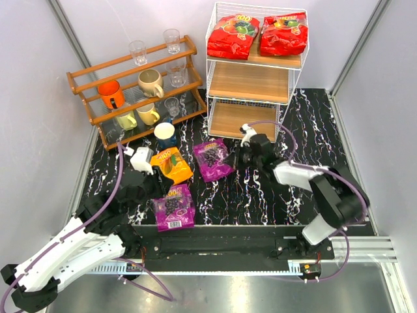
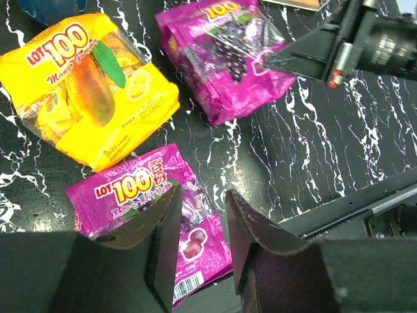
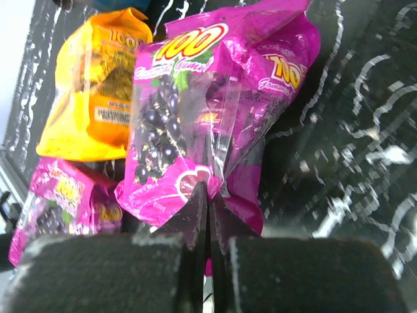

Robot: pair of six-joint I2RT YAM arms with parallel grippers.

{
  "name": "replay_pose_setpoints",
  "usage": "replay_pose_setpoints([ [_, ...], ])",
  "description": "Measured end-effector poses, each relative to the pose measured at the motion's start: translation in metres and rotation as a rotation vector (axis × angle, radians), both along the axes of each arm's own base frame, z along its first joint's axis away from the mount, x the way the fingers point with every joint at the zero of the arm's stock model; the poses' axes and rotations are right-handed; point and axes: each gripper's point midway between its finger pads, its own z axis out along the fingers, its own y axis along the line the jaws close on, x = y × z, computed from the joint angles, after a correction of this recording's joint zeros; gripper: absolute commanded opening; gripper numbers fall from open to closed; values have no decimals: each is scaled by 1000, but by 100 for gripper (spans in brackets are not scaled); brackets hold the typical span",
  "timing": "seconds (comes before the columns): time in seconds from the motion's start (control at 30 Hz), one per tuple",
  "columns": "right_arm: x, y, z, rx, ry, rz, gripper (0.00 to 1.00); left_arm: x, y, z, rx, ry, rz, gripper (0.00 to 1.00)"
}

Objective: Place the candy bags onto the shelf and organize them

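Now, toward the tall white wire shelf [image 1: 247, 83] at the black marbled desk's [image 1: 260, 195] far edge, lift gently the mid-desk glossy purple candy bag [image 3: 195, 130] pinched by its edge in the right fingers [image 3: 193, 212]; left fingers [image 2: 163, 228] hover narrow, empty.

We see the shelf [image 1: 251, 81], a tall white wire rack with three light wooden tiers, standing at the far side of the tabletop [image 1: 273, 195]. On its top tier the left red bag [image 1: 232, 36] and the right red bag [image 1: 284, 33] lie side by side, glossy and crumpled, fruit print up. The orange-yellow bag [image 1: 171, 165], printed with mango and "100", lies face up on the tabletop. Just right of it lies the far purple bag [image 1: 212, 159], grape print up, its right edge pinched in the closed right tool [image 3: 208, 195]. The near purple bag [image 1: 173, 206] lies flat and face up, just nearer us than the orange-yellow bag, barcode corner toward the near edge
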Motion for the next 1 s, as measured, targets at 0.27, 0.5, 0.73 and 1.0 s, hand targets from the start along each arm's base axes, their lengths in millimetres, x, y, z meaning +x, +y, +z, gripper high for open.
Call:
replay_pose_setpoints([
  [0.27, -43, -49, 35, -82, -116, -49, 0, 0, -1, -1, -3, 2, 0, 33],
  [0.5, -106, -70, 57, -31, -173, 48, 0, -1, -1, -14, 12, 24, -3, 31],
  [0.73, -155, -65, 89, 79, -207, 219, 0, 1, -4, -16, 18, 32, -5, 30],
  [1.0, -157, -66, 67, 66, -38, 167, 41, 2, -9, -14, 3, 28, -17, 30],
])
